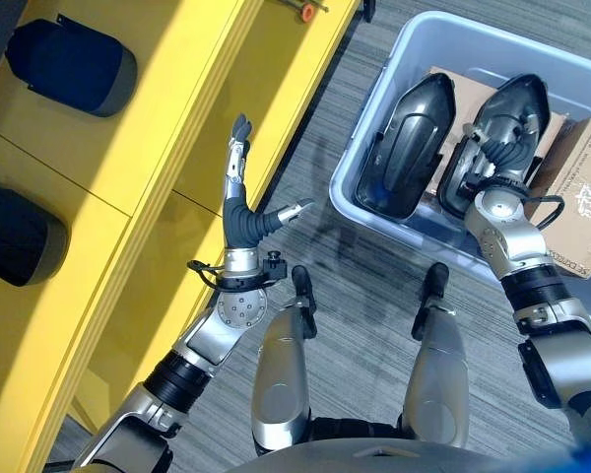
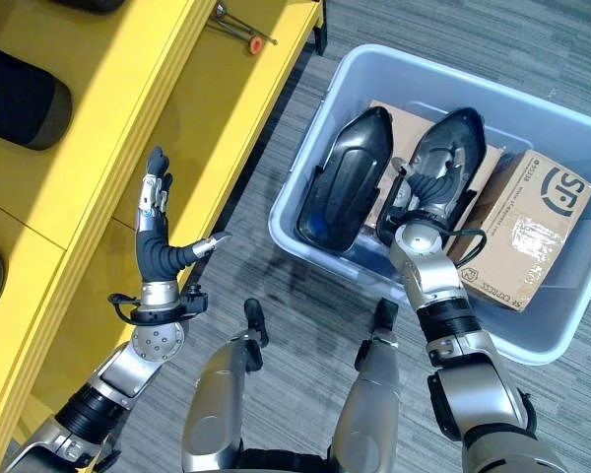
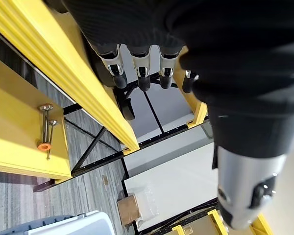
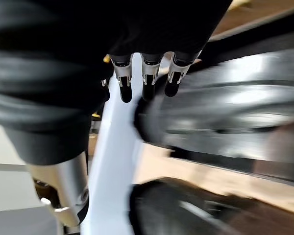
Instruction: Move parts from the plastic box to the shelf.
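A pale blue plastic box (image 2: 310,148) on the floor holds two glossy dark shell-shaped parts, a left one (image 1: 406,148) and a right one (image 1: 512,103). My right hand (image 1: 498,158) is moving just above the right part, its fingers (image 4: 146,81) stretched over the glossy surface (image 4: 225,117) and not curled round it. My left hand (image 1: 240,217) is raised beside the yellow shelf's (image 1: 148,128) front edge, fingers (image 3: 139,68) straight, thumb out, holding nothing. Two more dark parts lie on the shelf, one far (image 1: 71,64) and one near (image 1: 15,232).
Cardboard boxes (image 2: 527,232) lie under and beside the parts in the plastic box. A small tool with an orange tip (image 2: 244,33) rests at the shelf's far end. Grey carpet (image 1: 355,286) separates shelf and box.
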Tool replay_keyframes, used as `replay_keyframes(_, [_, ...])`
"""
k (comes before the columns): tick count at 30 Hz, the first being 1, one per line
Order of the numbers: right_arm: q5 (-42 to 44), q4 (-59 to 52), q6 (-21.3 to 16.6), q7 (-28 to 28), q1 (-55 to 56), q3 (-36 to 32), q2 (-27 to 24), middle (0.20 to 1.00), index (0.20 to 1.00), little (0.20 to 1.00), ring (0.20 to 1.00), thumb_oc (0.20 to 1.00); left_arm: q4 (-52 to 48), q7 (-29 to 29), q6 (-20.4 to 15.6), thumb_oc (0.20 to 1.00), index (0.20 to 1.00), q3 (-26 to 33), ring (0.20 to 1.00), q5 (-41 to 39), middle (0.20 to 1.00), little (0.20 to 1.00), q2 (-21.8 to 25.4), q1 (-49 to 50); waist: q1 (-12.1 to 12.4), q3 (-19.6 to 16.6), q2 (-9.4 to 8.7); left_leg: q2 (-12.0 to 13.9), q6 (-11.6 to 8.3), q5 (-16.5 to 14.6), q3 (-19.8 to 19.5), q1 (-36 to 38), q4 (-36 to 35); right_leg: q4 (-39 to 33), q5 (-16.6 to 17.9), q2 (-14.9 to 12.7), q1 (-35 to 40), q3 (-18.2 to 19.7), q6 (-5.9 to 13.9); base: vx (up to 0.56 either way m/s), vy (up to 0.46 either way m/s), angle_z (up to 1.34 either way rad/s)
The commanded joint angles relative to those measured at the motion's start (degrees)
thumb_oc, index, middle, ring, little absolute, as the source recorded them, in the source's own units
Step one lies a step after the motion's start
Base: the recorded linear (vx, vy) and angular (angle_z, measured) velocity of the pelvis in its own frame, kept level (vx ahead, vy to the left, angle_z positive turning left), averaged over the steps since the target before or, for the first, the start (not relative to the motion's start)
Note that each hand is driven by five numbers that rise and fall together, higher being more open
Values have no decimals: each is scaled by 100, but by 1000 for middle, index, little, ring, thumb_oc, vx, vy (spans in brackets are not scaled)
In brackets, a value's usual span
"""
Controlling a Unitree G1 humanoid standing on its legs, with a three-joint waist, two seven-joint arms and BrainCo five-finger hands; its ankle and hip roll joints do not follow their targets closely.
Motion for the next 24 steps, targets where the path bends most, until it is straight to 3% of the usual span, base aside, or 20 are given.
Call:
replay_keyframes(1, [584, -118, -133, 289, -127, 14, 131, 1000, 1000, 1000, 1000, 1000, -618, -22, -173, 1000, 1000, 59, 1000, -85, 1000, 1000, 14, 204, 74, -185, 34, -7, 125, -107, -86, -207, 175, 623, -280, -257, 17, -448, 2, 46, -13, -2])
replay_keyframes(6, [1389, 152, -20, 917, -163, 156, 322, 1000, 1000, 1000, 1000, 1000, -602, -20, -95, 1000, 1000, 54, 1000, -58, 1000, 1000, 17, 168, 132, -185, 50, -12, 122, -114, -110, -310, 229, 740, -325, -260, -92, -459, -26, -4, -15, -3])
replay_keyframes(14, [2465, 750, -274, 1022, -527, 113, 498, 1000, 1000, 1000, 1000, 1000, -578, -241, -69, 1000, 1000, 42, 1000, -123, 1000, 1000, 63, 114, 297, -185, 60, -8, 132, -139, -211, -513, 393, 999, -415, -250, -246, -523, -81, -7, -37, 3])
replay_keyframes(21, [2443, 1059, -375, 1100, -953, 90, 502, 1000, 1000, 1000, 1000, 1000, -643, -503, -73, 1000, 1000, -56, 1000, -200, 1000, 1000, 53, 53, 419, -185, 118, -87, 162, -136, -331, -662, 474, 1199, -494, -229, -359, -525, -142, 2, -11, 4])
replay_keyframes(24, [1909, 1158, -543, 1081, -1100, 118, 418, 1000, 1000, 1000, 1000, 1000, -659, -487, -53, 1000, 1000, -80, 1000, -268, 1000, 1000, 102, 74, 448, -185, 156, -100, 161, -95, -320, -652, 404, 1151, -472, -225, -356, -542, -144, 0, 0, 0])
